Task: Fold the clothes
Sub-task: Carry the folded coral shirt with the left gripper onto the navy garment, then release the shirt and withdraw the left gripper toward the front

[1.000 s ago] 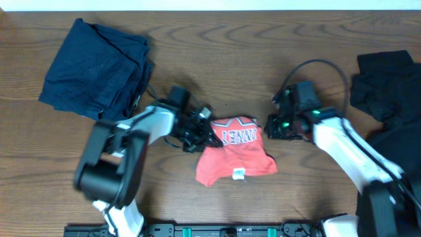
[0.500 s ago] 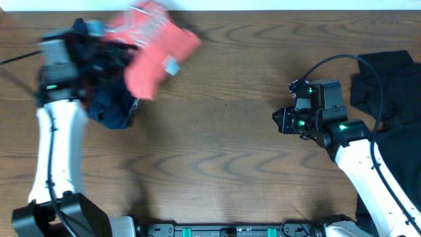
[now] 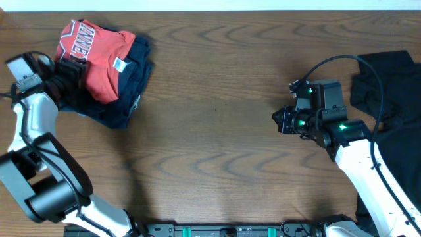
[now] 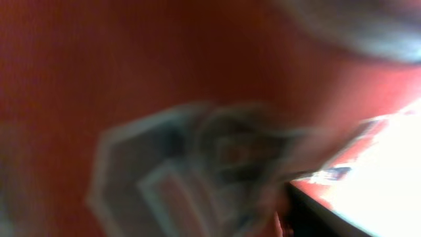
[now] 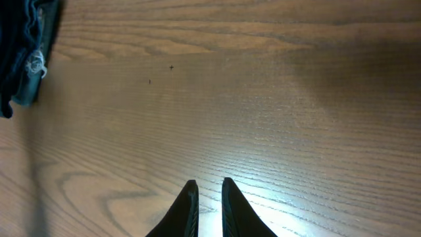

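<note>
The coral-red T-shirt (image 3: 95,56), folded, with white lettering and a small white label, lies on top of the dark navy garment (image 3: 128,89) at the far left of the table. My left gripper (image 3: 68,74) sits at the shirt's left edge. The left wrist view is a blur of red cloth (image 4: 99,79) and lettering, so its jaws cannot be read. My right gripper (image 3: 279,122) hovers low over bare wood right of centre. Its fingertips (image 5: 209,183) are nearly together, with nothing between them. Black garments (image 3: 388,85) lie heaped at the right edge.
The wooden table (image 3: 217,79) stretches bare between the two piles. A corner of the navy garment (image 5: 20,52) shows at the upper left of the right wrist view. The right arm's cable (image 3: 329,62) loops beside the black heap.
My left arm swept the red shirt from the table's middle up to the far left and onto the navy garment. The right arm drew back a little, then held still.
</note>
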`<state>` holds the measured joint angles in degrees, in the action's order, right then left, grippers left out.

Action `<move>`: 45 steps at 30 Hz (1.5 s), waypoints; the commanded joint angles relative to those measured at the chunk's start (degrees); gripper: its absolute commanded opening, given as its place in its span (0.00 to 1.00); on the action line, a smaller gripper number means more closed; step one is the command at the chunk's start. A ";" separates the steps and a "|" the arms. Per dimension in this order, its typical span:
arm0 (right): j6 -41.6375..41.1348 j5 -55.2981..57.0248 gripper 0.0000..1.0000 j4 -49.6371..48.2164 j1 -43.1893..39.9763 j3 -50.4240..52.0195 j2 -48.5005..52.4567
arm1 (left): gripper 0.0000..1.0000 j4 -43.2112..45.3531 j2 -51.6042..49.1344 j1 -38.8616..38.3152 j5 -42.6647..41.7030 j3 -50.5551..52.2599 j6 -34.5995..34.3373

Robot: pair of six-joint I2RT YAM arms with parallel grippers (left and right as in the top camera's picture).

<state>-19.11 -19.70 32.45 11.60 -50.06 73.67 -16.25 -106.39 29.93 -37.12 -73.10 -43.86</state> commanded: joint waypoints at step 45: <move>6.34 8.96 0.99 13.99 -0.28 -11.76 -36.26 | 0.98 -54.29 53.27 -24.83 23.74 -3.02 51.76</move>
<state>-13.34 -11.46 46.09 11.57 -61.56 39.29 -69.34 -52.69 5.41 -17.32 -75.16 6.79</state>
